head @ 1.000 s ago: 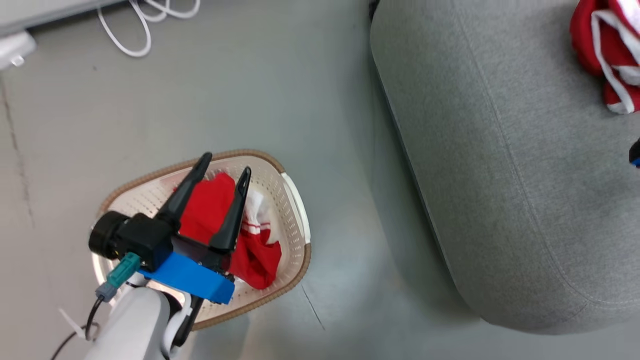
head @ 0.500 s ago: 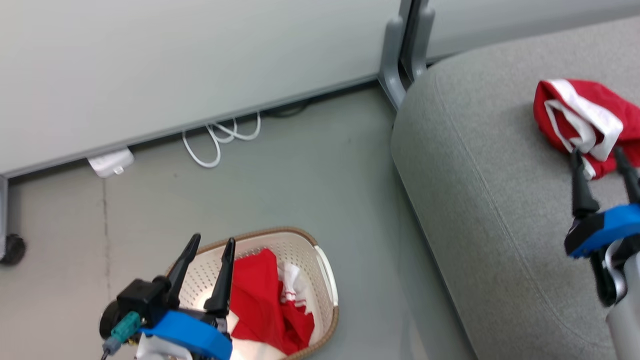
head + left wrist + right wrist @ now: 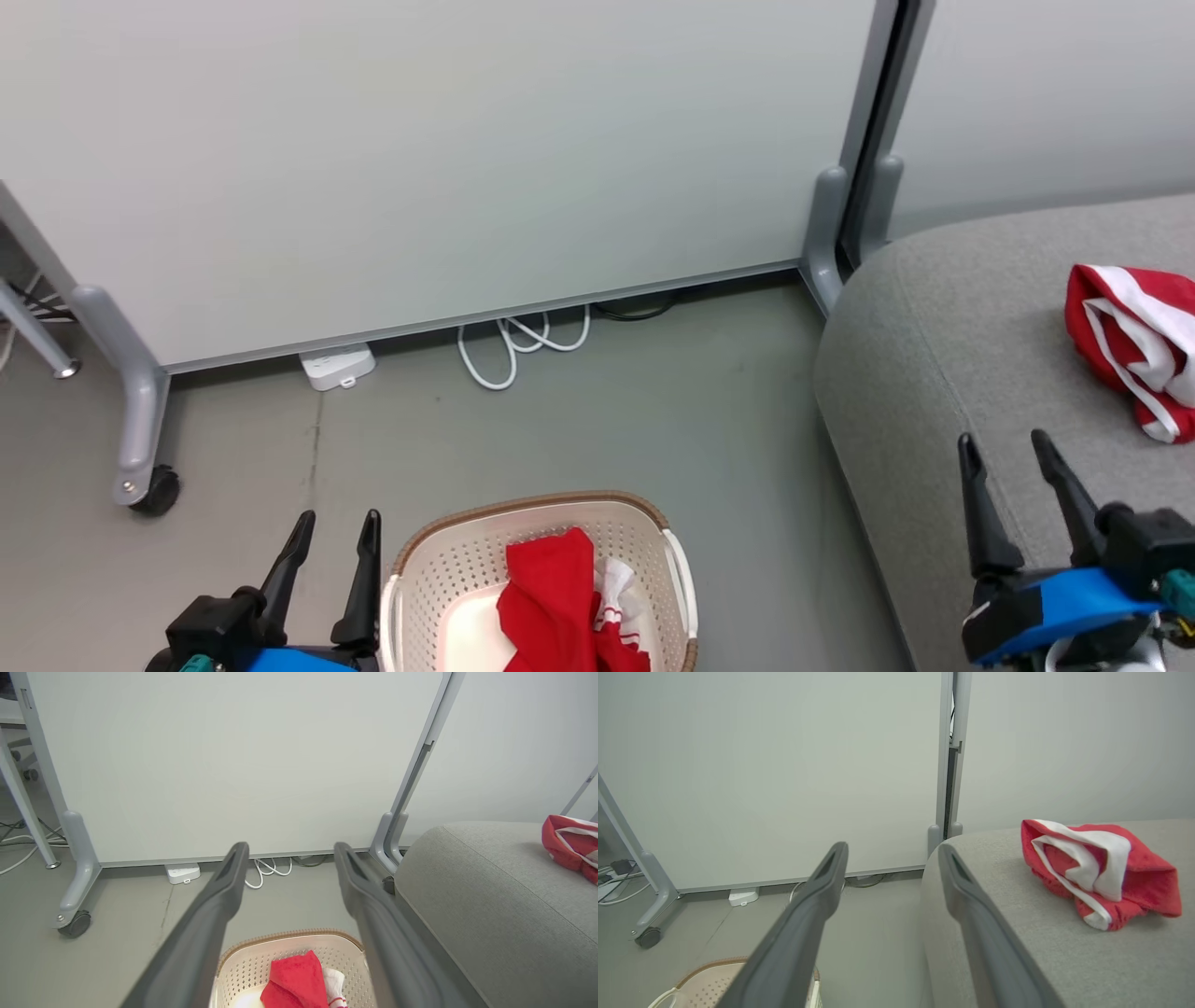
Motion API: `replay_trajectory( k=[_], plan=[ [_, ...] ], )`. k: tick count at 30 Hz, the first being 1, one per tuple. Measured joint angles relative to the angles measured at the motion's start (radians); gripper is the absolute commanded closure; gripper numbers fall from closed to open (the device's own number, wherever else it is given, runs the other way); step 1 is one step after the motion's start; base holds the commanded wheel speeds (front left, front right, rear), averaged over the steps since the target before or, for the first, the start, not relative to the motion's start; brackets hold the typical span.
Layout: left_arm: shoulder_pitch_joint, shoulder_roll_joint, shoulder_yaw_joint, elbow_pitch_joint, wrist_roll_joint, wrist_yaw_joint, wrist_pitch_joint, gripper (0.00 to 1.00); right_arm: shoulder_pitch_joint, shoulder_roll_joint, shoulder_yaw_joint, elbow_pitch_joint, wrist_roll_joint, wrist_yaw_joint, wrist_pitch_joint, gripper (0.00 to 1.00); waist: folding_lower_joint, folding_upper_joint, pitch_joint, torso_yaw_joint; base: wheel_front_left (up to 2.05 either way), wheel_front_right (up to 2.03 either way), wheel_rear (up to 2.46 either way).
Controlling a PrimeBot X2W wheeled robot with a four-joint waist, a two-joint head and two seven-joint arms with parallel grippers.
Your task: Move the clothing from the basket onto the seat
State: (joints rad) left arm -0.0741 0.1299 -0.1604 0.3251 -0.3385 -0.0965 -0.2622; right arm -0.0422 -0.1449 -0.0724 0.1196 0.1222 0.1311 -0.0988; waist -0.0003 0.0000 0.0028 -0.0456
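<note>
One red garment with white bands (image 3: pixel 1125 331) lies bunched on the grey seat (image 3: pixel 943 373), also seen as the garment (image 3: pixel 1097 872) in the right wrist view. The other red garment (image 3: pixel 560 611) is crumpled inside the cream basket (image 3: pixel 523 518) on the floor; the left wrist view shows this garment (image 3: pixel 296 982) in the basket (image 3: pixel 289 940) too. My left gripper (image 3: pixel 336 527) stands open and empty just left of the basket. My right gripper (image 3: pixel 1004 448) is open and empty above the seat's front, below and left of the garment there.
A pale partition panel (image 3: pixel 420 159) on grey wheeled feet (image 3: pixel 140 448) runs across the back. A white power strip (image 3: pixel 338 366) and looped white cable (image 3: pixel 518 345) lie on the floor at its base. Bare grey floor (image 3: pixel 709 420) separates basket and seat.
The head camera has tilted up, so basket and seat sit lower in view and the partition shows. My left gripper has come off the basket to its left side, empty.
</note>
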Motion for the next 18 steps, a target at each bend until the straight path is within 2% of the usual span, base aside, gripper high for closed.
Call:
replay_trajectory(
  k=[3,6,18],
  plan=[
    [0.015,-0.010,0.026,-0.006,0.013,-0.003,0.000,0.00,0.068,0.043,0.004,-0.083,-0.007,0.000,0.030,0.00,0.0002,0.0000,-0.014,0.027,0.00,0.00,0.00],
    [0.017,-0.017,0.036,-0.008,0.020,-0.006,0.000,0.00,0.105,0.058,0.017,-0.120,-0.020,0.000,0.048,0.00,0.0002,0.0000,-0.019,0.041,0.00,0.00,0.00],
    [0.018,-0.044,0.051,-0.002,0.050,-0.021,0.000,0.00,0.140,0.079,0.065,-0.153,-0.034,0.000,0.069,0.00,0.0003,0.0000,-0.017,0.077,0.00,0.00,0.00]
  ],
)
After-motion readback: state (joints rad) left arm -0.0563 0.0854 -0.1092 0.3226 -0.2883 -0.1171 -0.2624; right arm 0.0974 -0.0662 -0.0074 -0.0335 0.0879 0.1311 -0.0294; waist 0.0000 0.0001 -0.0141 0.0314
